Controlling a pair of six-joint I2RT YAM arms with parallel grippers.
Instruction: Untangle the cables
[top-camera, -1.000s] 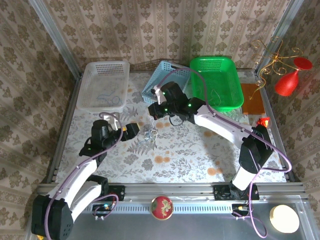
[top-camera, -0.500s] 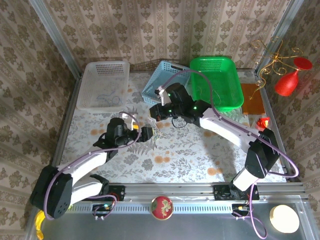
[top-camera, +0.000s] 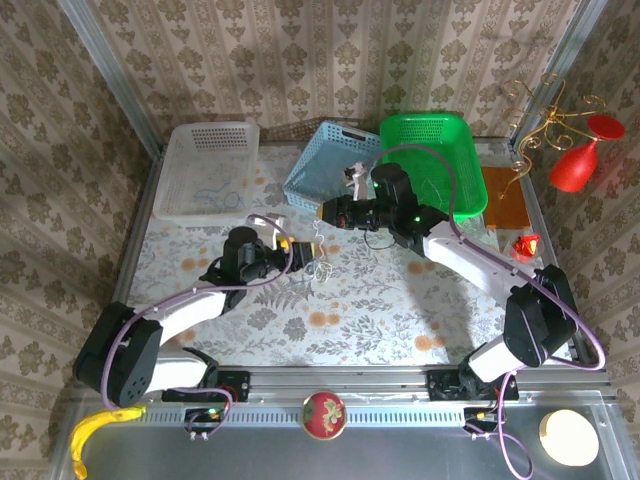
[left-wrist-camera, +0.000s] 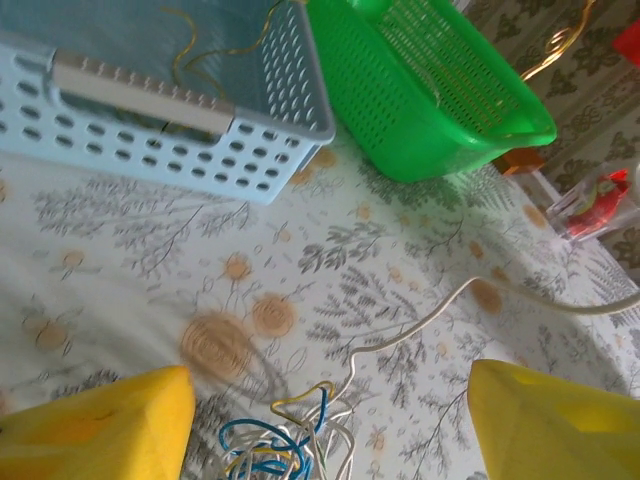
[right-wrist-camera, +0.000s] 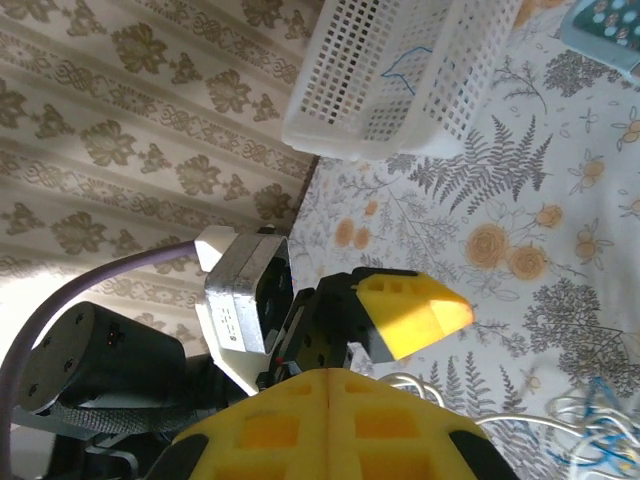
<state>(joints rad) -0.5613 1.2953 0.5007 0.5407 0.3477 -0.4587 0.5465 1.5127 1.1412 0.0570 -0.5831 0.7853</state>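
Note:
The cables form a small knot (top-camera: 319, 264) of bluish, whitish and pale yellow strands hanging above the flowered cloth mid-table. My left gripper (top-camera: 303, 254) is open just left of it. In the left wrist view the knot (left-wrist-camera: 275, 450) lies low between the yellow fingers of the left gripper (left-wrist-camera: 330, 380). A whitish cable (left-wrist-camera: 430, 315) rises from the knot and runs off to the right. My right gripper (top-camera: 323, 213) hangs above the knot, shut on that whitish strand. In the right wrist view the right gripper (right-wrist-camera: 330, 378) shows pads pressed together, with the left gripper's finger (right-wrist-camera: 410, 312) just beyond.
A white basket (top-camera: 178, 185) holding a blue cord (top-camera: 215, 190) stands at the back left. A blue basket (top-camera: 300, 178) with a yellow cord (left-wrist-camera: 215, 40) and a green basket (top-camera: 470, 190) stand behind the knot. A red glass (top-camera: 578, 160) is at the far right.
My left gripper has reached rightward up to the knot and its jaws have narrowed a little. My right gripper has shifted right and stayed shut.

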